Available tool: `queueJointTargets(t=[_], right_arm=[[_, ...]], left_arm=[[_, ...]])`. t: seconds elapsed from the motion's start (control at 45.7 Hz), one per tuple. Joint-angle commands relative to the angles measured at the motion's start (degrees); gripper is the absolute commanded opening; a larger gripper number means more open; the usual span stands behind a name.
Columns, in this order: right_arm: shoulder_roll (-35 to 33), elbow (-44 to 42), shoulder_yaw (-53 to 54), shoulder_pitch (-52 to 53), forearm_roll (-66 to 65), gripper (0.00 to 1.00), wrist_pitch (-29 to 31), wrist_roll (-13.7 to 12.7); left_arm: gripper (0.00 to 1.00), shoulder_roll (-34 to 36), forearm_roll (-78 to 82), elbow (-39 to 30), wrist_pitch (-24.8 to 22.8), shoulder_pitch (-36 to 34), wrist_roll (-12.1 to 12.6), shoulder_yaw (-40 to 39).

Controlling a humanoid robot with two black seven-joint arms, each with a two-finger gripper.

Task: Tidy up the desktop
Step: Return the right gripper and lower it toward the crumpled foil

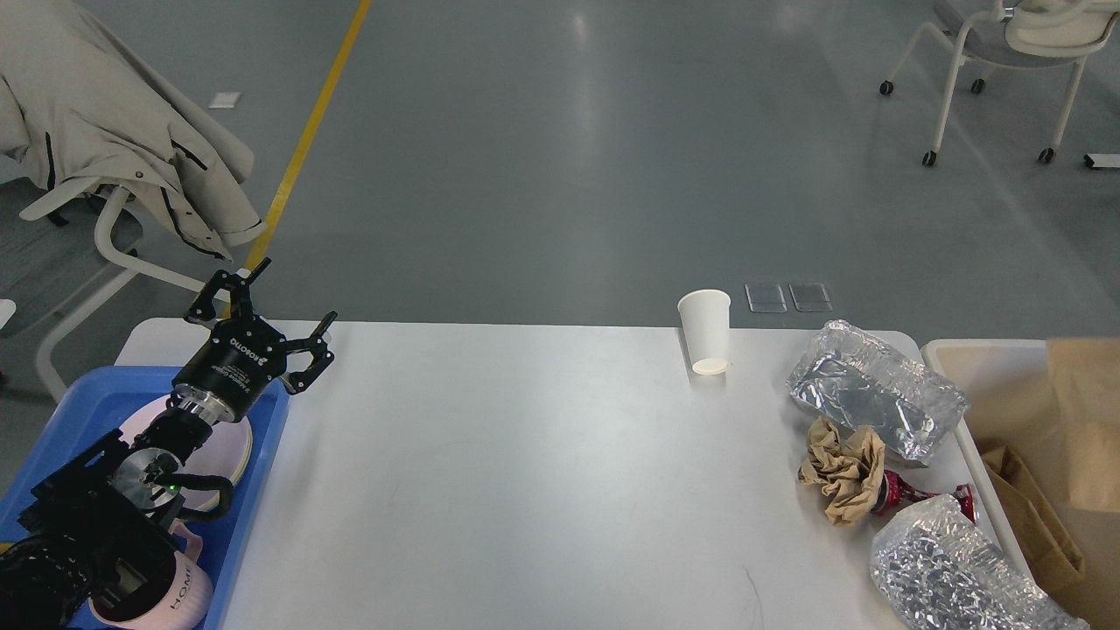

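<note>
The white desktop (490, 472) holds a white paper cup (705, 331) at the back right. Right of it lie a silver foil bag (875, 401), a crumpled brown paper ball (842, 468), a red wrapper (919, 496) and a second foil bag (954, 573) near the front. A brown paper bag (1085, 420) hangs over the cream bin (971, 359) at the right edge. My left gripper (262, 302) is open and empty above the back left of the table. My right gripper is out of view.
A blue tray (262, 455) at the left holds a white plate (234, 442) and a pink mug (179, 595) under my left arm. Another brown bag (1032, 521) lies in the bin. Chairs stand on the floor behind, one with a coat (105, 122).
</note>
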Motion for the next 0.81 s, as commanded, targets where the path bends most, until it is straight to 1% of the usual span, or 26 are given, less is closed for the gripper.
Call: queueJointTargets(t=[0.0,0.066,0.088,0.11,0.131,0.153,0.263,0.307,0.372,0.438,0.526,0.591,0.635,0.701,0.788], right_arm=[[2.15,-3.33,0.7,-5.7,1.72,0.0,-1.58,-0.34],[2.76,-3.33,0.79,-6.05,1.98,0.0,-1.94,-0.34],[2.94,-3.33,0.88,-6.05,2.07,0.13,-2.11,-0.34],[2.94,-3.33,1.05,-6.14,2.07,0.38,-2.2,-0.34],[2.94,-3.25,1.32,-6.14,2.07,0.78,-2.64,-0.25],[3.11,-3.16,2.28,-6.14,2.59,1.0,-2.9,-0.25],[3.2,-3.07,4.31,-5.79,3.21,1.0,-2.64,-0.16],[3.03,-2.81,4.4,-5.17,3.21,1.0,-2.55,0.27],[3.11,0.26,4.83,-3.42,3.21,1.0,-2.11,0.54],[1.45,8.68,4.84,3.33,3.12,1.0,-2.11,0.72],[-6.97,26.15,4.13,15.62,1.72,1.0,-1.85,0.63],[-12.6,39.78,3.35,29.58,-1.35,1.0,-0.28,0.54],[-15.59,47.78,1.68,40.83,-4.77,1.0,3.23,0.28],[-18.94,57.2,-1.74,57.35,-8.99,1.0,11.39,0.19],[-19.56,64.07,-5.62,79.07,-10.24,1.0,26.76,0.28]], left_arm=[[1.0,-0.02,0.0,-0.01,0.0,0.0,0.0,0.0],[1.0,-0.02,0.0,-0.01,0.0,0.0,0.0,0.0],[1.0,-0.02,0.0,-0.01,0.0,0.0,0.0,0.0],[1.0,-0.02,0.0,-0.01,0.0,0.0,0.0,0.0],[1.0,-0.02,0.0,-0.01,0.0,0.0,0.0,0.0],[1.0,-0.02,0.0,-0.01,0.0,0.0,-0.08,0.0],[1.0,-0.02,0.0,-0.01,0.0,0.0,0.0,0.0],[1.0,-0.02,0.0,-0.01,0.0,0.0,0.0,0.0],[1.0,-0.02,0.0,-0.01,0.0,0.0,0.0,0.0],[1.0,-0.02,0.0,-0.01,0.0,0.0,0.0,0.0],[1.0,-0.02,0.0,-0.01,0.0,0.0,0.0,-0.09],[1.0,-0.02,0.0,-0.01,0.0,0.0,-0.08,0.0],[1.0,-0.02,0.0,-0.01,0.0,0.0,0.0,0.0],[1.0,-0.02,0.0,-0.01,0.0,0.0,0.0,0.0],[1.0,-0.02,0.0,-0.01,0.0,0.0,0.0,-0.09]])
